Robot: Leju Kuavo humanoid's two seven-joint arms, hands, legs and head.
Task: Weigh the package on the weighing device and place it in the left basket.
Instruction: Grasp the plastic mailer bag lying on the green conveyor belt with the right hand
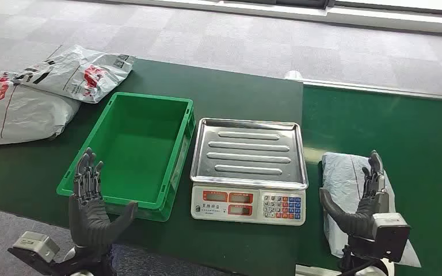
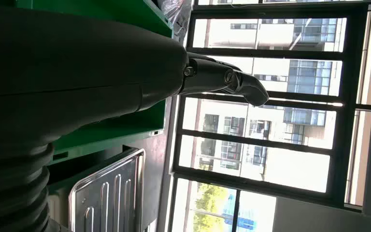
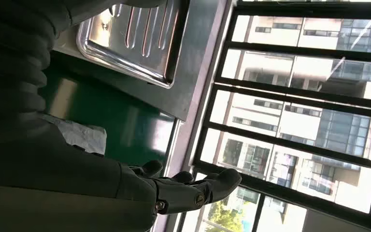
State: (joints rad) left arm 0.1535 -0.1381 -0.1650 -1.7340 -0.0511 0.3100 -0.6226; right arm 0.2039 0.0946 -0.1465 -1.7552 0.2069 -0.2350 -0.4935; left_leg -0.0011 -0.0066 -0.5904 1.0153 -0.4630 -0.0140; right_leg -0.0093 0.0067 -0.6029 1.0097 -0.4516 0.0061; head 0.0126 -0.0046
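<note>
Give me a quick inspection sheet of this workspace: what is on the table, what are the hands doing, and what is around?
Surface: dark green table, with a green belt to its right.
Job's things: grey package lying on the belt; scale with a bare steel pan; green basket left of the scale, nothing in it.
Clutter: two white mail bags at the table's far left.
Hands: left hand open, near the basket's front edge; right hand open over the package, fingers spread.
Cables: a black one at the right hand's mount.
Surroundings: grey carpet; large windows facing buildings.
</note>
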